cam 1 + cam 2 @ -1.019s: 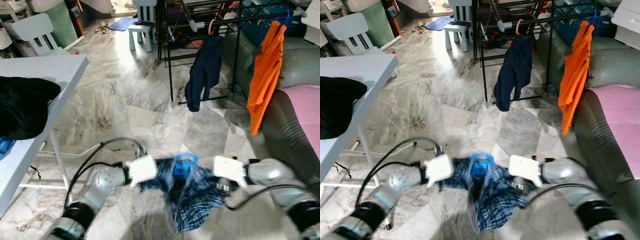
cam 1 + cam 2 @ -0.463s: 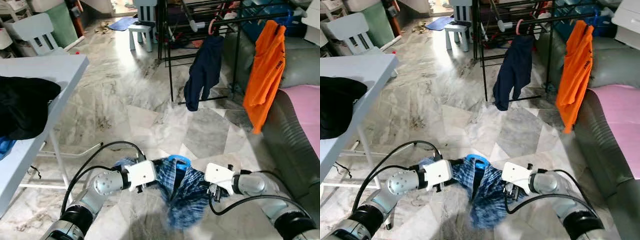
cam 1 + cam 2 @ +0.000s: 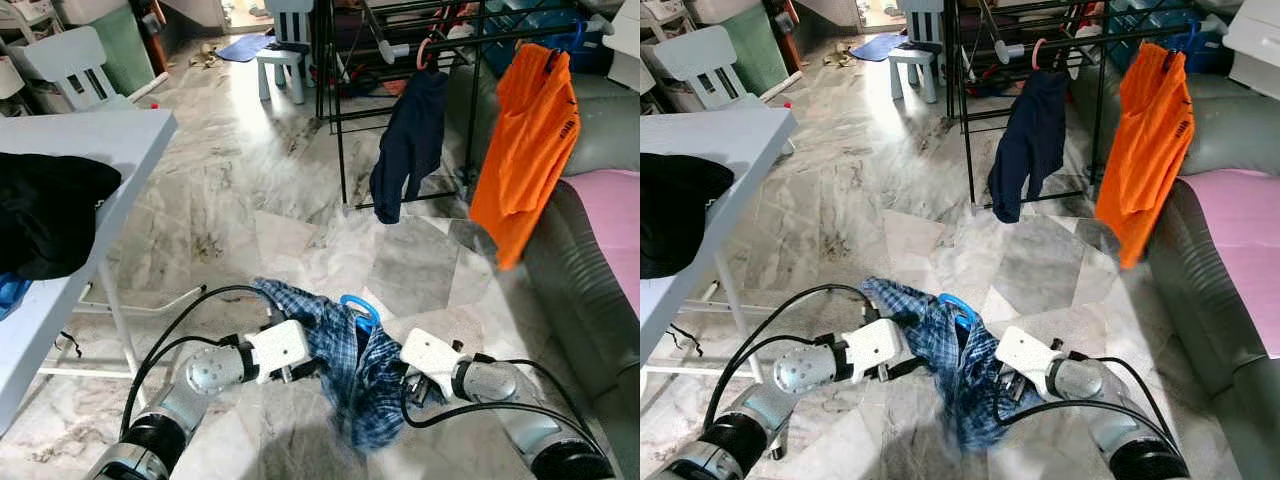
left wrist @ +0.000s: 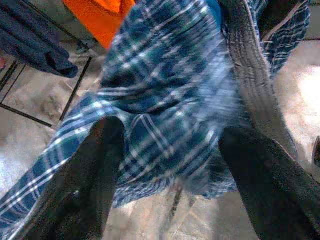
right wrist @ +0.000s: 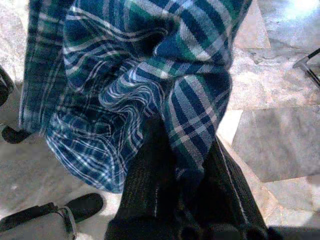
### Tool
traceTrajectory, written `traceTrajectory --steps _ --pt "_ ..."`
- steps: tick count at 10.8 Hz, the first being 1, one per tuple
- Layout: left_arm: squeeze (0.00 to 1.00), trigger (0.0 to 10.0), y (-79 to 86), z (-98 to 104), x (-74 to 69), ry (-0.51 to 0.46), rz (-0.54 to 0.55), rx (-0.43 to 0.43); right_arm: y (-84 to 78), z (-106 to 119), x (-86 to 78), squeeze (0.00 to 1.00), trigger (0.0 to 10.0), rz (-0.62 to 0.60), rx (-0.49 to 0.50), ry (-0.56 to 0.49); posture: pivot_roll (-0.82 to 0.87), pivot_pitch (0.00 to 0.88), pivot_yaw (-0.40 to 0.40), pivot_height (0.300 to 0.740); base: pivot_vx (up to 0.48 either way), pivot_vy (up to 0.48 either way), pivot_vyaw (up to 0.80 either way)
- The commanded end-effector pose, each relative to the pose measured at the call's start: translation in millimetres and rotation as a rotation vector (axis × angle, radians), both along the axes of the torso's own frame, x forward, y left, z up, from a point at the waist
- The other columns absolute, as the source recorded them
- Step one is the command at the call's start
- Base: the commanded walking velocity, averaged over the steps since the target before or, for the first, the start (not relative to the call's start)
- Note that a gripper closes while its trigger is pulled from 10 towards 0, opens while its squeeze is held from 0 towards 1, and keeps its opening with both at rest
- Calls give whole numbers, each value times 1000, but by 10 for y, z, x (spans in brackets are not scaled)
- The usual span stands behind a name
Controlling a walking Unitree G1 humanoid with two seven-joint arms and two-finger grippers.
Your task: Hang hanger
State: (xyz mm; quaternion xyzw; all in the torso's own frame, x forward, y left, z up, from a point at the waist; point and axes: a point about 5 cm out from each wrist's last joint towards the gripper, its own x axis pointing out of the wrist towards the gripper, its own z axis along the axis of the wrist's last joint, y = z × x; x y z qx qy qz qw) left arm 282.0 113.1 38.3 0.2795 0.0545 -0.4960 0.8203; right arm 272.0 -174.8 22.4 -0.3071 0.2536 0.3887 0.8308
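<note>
Largest first: pale marble floor (image 3: 250,200) ahead, grey sofa (image 3: 585,270) along the right, white table (image 3: 110,135) on the left.

Then the black drying rack (image 3: 340,120) near the sofa, well apart from both arms.

Low in front, between the two arms, a blue plaid shirt (image 3: 345,370) on a blue hanger (image 3: 360,308). Compared with a second ago, sharper: then slumped and blurred below the wrists, now gathered, one flap thrown up over the left wrist, hook poking clear above the collar. Arms drawn closer together too. Judged from that: load collected and ready for carrying, hanging itself not yet begun, rack some way off.

Left gripper (image 4: 170,127) with fingers spread wide, plaid cloth bulging across the gap, propping more than pinching. Right gripper (image 5: 185,150) closed tight, a fold of the shirt nipped between its fingers.

As for holders and their loads: on the rack, an orange shirt (image 3: 525,140) and a navy garment (image 3: 408,140), each hung from the top rail, free rail between them. On the table, a heap of black cloth (image 3: 45,210) at the near edge.
</note>
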Motion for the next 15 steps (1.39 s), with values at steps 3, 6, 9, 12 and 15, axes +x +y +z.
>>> traceTrajectory --steps 3,6,9,12,15 --pt "1000 10000 58 -21 -4 5 12 22 21 53 32 0 0 -9 25 -22 -134 52 89 740 0 0 0" --pt "1000 10000 58 -21 -4 5 12 22 21 53 32 0 0 -9 25 -22 -134 52 89 740 0 0 0" --pt "1000 10000 58 -21 -4 5 12 22 21 53 32 0 0 -9 25 -22 -134 52 89 740 0 0 0" --pt "1000 10000 201 -41 158 87 638 -395 99 49 120 0 0 -502 284 -76 -159 0 80 740 0 0 0" --pt "1000 10000 239 0 196 65 712 -433 193 59 161 0 0 -589 310 -76 -154 0 73 740 0 0 0"
